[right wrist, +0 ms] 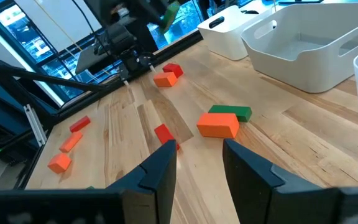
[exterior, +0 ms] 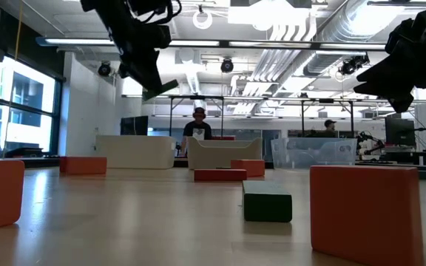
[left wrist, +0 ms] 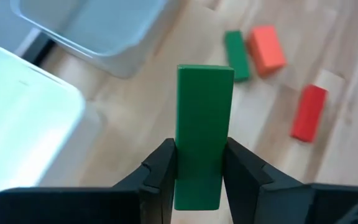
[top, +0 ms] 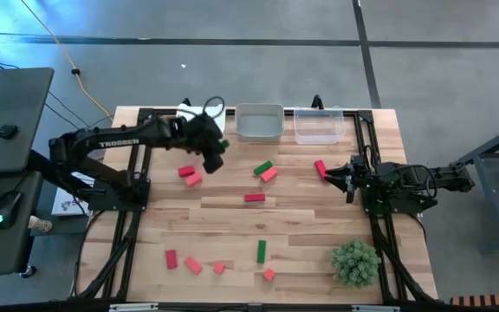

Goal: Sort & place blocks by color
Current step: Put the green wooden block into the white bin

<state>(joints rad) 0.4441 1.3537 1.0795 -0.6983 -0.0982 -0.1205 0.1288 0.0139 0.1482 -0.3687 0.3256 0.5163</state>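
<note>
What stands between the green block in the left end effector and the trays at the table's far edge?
Nothing visible. The left end effector holds the green block in the air, with only bare table before the trays.

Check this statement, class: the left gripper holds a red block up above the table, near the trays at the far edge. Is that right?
Not quite. The block in the left gripper is green, not red; the left wrist view shows it clamped between the fingers. The rest stands: it is held above the table, near the trays.
</note>
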